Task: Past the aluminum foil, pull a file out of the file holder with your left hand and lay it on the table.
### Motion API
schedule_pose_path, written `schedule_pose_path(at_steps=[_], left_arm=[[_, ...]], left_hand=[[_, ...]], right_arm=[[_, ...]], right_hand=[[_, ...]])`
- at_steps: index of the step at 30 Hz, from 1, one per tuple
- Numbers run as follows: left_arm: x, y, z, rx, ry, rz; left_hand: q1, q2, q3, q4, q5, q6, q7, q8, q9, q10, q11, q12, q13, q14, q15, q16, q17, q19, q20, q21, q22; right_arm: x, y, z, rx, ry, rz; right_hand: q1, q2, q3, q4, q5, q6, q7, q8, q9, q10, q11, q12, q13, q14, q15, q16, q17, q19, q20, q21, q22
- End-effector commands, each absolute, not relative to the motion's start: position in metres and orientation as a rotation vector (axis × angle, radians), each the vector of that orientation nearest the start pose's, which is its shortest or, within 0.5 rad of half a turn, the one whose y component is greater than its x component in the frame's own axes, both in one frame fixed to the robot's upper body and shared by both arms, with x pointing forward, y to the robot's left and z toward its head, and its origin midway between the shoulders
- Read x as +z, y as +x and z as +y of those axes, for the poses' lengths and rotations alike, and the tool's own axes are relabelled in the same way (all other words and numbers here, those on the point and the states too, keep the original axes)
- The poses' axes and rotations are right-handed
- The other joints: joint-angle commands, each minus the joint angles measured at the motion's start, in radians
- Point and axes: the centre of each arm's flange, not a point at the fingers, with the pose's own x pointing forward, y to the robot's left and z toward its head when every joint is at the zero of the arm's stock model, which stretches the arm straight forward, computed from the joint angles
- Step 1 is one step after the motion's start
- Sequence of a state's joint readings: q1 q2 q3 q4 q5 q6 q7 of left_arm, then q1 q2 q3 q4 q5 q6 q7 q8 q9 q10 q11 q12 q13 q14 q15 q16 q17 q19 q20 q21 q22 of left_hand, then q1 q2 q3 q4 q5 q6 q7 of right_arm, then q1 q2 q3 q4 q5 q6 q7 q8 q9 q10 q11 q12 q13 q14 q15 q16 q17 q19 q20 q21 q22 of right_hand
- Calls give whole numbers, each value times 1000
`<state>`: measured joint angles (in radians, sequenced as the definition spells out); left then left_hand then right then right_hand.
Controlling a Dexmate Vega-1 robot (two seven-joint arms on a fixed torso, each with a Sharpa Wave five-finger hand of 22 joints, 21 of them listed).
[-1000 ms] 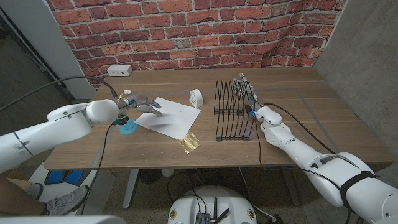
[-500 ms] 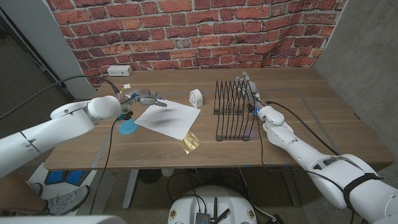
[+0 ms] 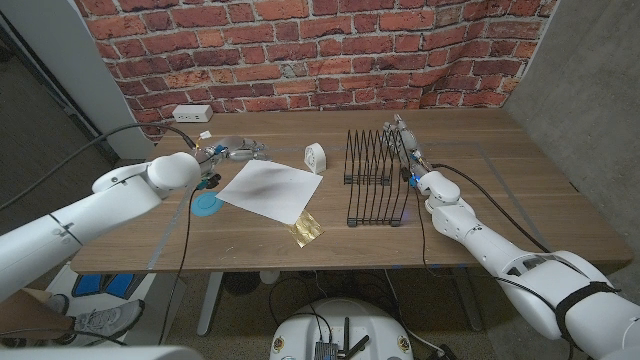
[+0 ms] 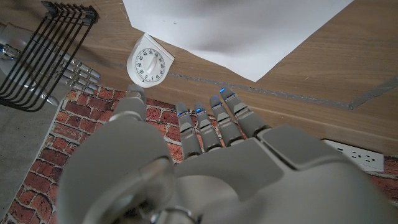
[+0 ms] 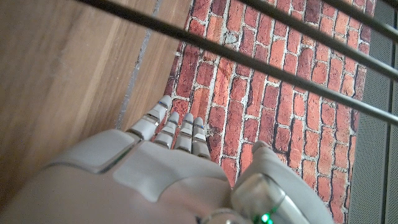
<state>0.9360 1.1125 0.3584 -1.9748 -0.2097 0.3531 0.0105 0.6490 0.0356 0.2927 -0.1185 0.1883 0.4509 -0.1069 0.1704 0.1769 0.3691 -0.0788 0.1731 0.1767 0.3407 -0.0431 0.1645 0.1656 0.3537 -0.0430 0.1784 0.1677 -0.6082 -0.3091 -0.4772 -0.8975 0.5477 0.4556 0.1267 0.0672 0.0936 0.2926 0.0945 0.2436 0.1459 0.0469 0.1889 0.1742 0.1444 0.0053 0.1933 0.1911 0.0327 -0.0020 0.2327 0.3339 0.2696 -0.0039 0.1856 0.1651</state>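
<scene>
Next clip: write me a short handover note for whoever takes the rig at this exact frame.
Left robot hand: open, holds nothing, above the table beyond the white sheet's far corner.
Right robot hand: fingers extended beside the black wire file holder, holding nothing.
The sheet lies on the table between the blue disc and the holder; gold foil sits at its near edge, white timer beyond.
Done: file out and laid down.
Left: nothing apparent but withdrawing.

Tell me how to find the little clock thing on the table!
Start at the tall black wire file holder in the middle of the wooden table. Beside it, at the far corner of the white paper sheet, stands a small white wedge-shaped timer, the only thing with a round numbered dial.
</scene>
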Motion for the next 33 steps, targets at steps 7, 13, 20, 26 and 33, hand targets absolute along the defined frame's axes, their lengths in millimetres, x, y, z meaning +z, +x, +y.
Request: schedule_pose_path(at_steps=[7,13,20,26,33], left_arm=[[42,572,317,-71,832,-432],[38,576,317,-59,792,-461],[33,585,316,-69,737,-488],[30,595,314,-76,707,-526],[23,604,309,-53,630,-583]], left_hand=[[-25,20,10,-5,-5,-54,4,0,2,-53,21,4,1,-54,-34,0,0,-52,-100,-4,1],[-51,34,11,0,-8,-83,10,-1,2,-84,31,2,1,-76,-25,3,2,-76,-99,-4,1],[-75,54,15,6,-10,-120,15,-3,1,-107,35,3,1,-97,-21,4,3,-93,-104,-2,0],[-126,89,18,29,-13,-167,16,-4,1,-140,43,4,1,-120,-12,7,6,-114,-102,-1,1],[-148,100,18,37,-12,-187,22,-4,1,-150,50,5,1,-130,-9,7,7,-120,-99,1,1]], right_arm=[[-18,687,-242,228,-21,-639],[-20,679,-246,216,-34,-638],[-22,674,-246,212,-29,-650],[-24,673,-245,223,-25,-662],[-25,673,-244,217,-15,-679]], right_hand=[[-9,38,6,0,-4,2,2,2,6,2,4,2,1,-4,0,0,3,-4,-5,4,5],[-10,37,6,0,-4,3,3,3,6,3,4,2,1,-4,-1,0,3,-4,-4,4,5],[-6,37,7,-4,-4,3,-2,3,5,6,5,3,1,-2,-7,1,2,-5,-7,4,5],[-3,36,8,-7,-4,3,-2,3,5,5,6,3,1,-2,-6,1,2,-4,-8,4,4],[1,34,9,-12,-4,4,-1,3,5,5,6,3,1,-2,-4,-1,0,-3,-9,5,4]])
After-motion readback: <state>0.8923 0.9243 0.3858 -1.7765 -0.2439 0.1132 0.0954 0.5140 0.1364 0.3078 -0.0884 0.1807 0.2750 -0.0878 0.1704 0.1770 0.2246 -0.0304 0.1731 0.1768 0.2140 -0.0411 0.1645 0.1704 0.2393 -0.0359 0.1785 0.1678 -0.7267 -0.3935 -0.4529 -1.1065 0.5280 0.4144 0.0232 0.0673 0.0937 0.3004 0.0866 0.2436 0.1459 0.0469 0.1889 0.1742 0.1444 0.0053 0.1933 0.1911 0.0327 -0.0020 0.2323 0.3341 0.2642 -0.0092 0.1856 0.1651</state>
